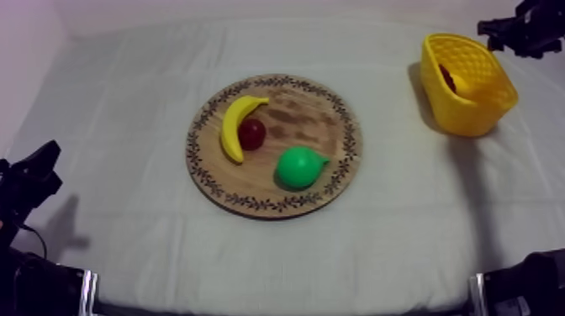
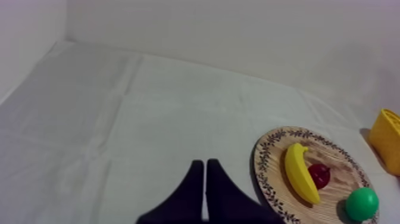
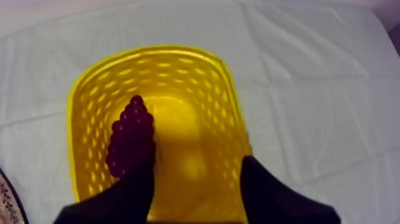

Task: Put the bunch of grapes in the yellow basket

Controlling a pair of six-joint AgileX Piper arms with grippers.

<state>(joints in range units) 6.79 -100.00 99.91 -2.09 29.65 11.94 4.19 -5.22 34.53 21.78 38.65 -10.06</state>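
Bunch of grapes (image 3: 131, 140): dark purple, lying inside the yellow basket (image 3: 178, 77), near one side wall. Basket: perforated, far right on the table (image 1: 126, 126). Round wooden board (image 1: 311, 126): patterned rim, table centre.

A grey-white cloth (image 1: 126, 143) covers the whole table (image 1: 403, 252), lying flat with faint creases and fold lines running from left to right and from near to far. Along the far edge stands a plain pale wall (image 2: 238, 42). A side wall (image 2: 27, 36) at the left meets it in a corner. The light is soft and even, with a slight violet tinge, and casts dim shadows on the cloth.
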